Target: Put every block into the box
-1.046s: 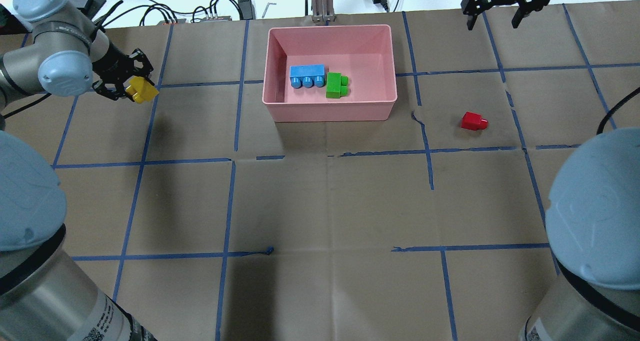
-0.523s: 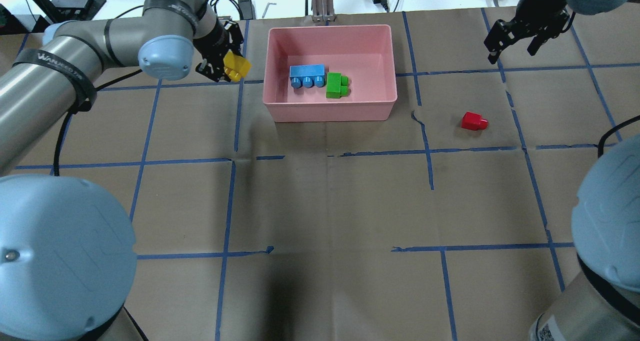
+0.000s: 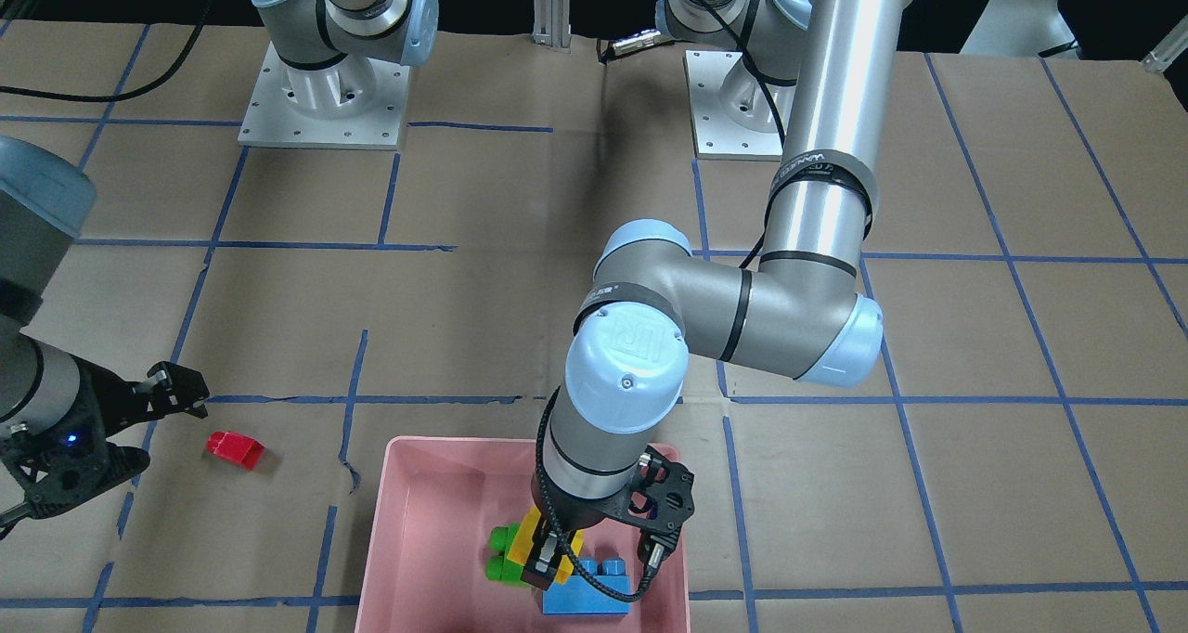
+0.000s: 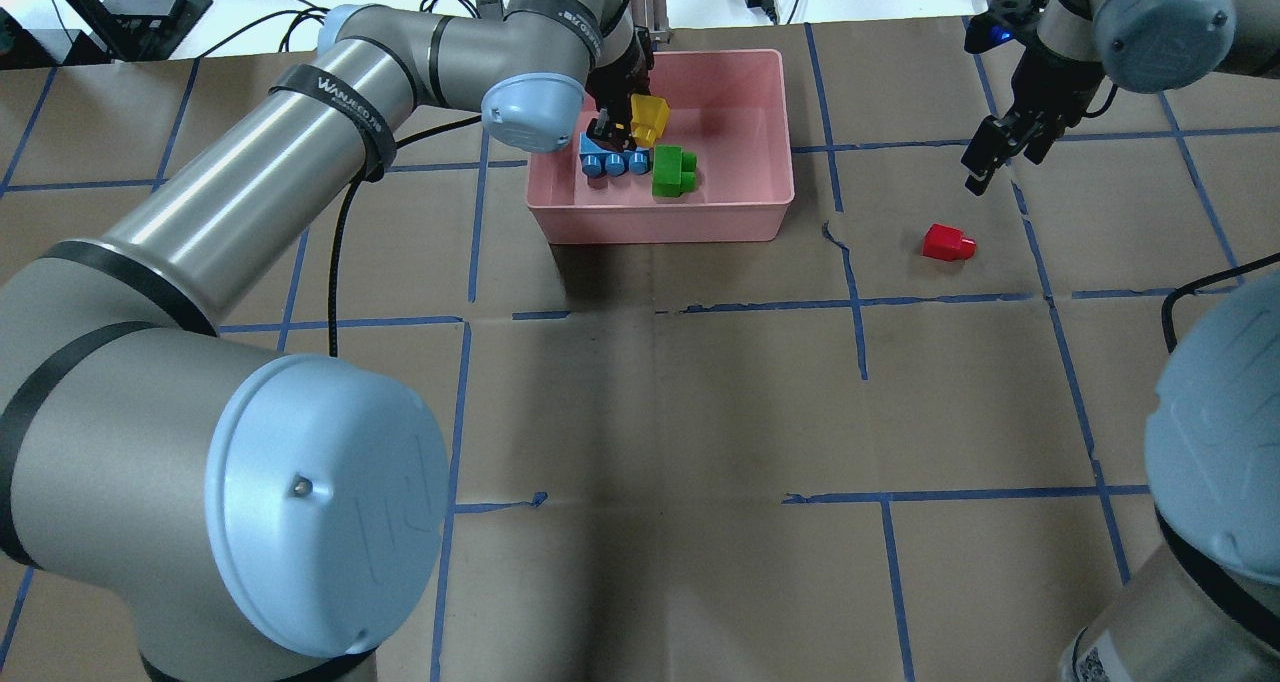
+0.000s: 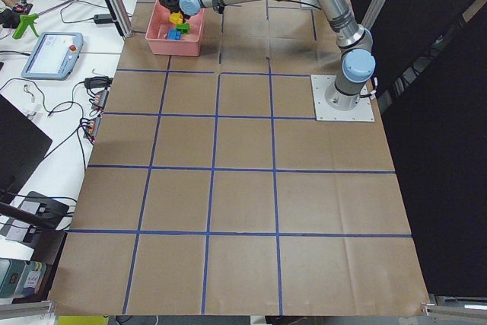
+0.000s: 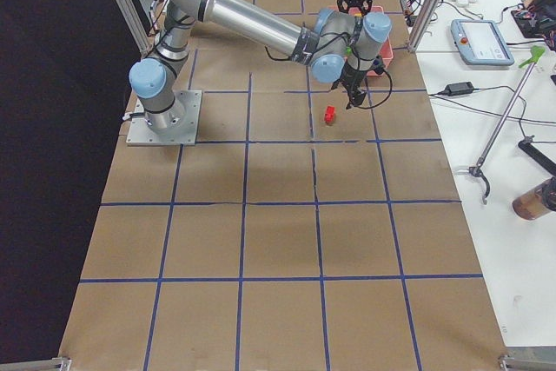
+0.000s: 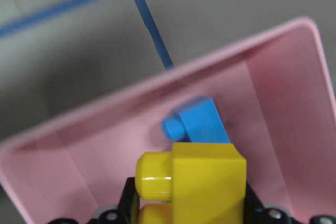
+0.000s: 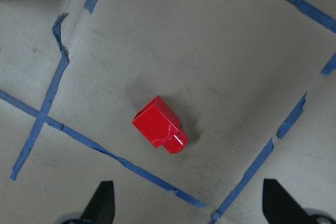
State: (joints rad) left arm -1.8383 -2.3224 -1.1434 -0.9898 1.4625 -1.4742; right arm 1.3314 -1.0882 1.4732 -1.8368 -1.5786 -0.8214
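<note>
My left gripper (image 4: 628, 130) pinches the yellow block (image 4: 650, 119) over the pink box (image 4: 745, 212), just above the blue block (image 4: 612, 165) and green block (image 4: 672, 172) lying inside. My right gripper (image 8: 191, 203) is spread above the red block (image 8: 157, 124) on the table (image 4: 650, 412).

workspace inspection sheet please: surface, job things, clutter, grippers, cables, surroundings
Surface: table covered in brown paper with a blue tape grid.
Job's things: blue block and green block lie in the pink box; red block lies on the table outside it.
Clutter: nothing seen.
Grippers: left gripper holds the yellow block over the box; right gripper open, above the red block, not touching.
Cables: black cable hangs from the left arm.
Surroundings: white bench with a control tablet beside the table.
</note>
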